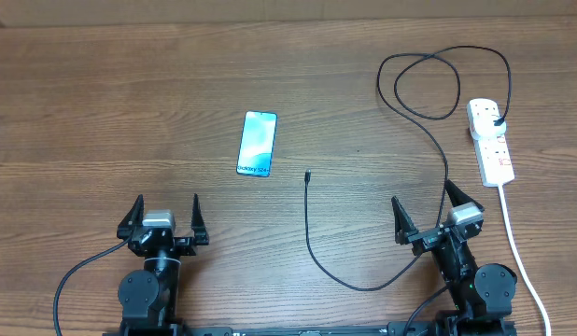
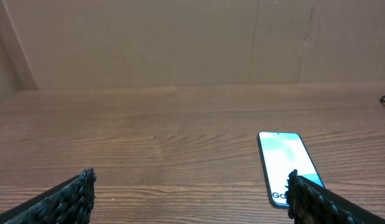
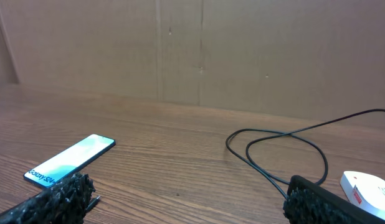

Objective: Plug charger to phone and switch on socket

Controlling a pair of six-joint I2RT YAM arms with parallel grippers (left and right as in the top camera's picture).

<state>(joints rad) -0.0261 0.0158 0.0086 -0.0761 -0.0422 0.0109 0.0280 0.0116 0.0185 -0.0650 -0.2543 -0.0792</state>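
Waiting to start: phone (image 1: 257, 143) unplugged.
The charger (image 1: 307, 224) tip is left loose nearby, socket (image 1: 491, 140) judged unswitched; left gripper (image 1: 167, 210) and right gripper (image 1: 423, 201) are held wide, empty.

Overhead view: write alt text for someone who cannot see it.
A phone lies face up on a wooden table, the loose tip of a black charger cable right of it, not touching. The cable loops to a white power strip at far right, where it is plugged in. Below, the left gripper and right gripper stand open and empty.
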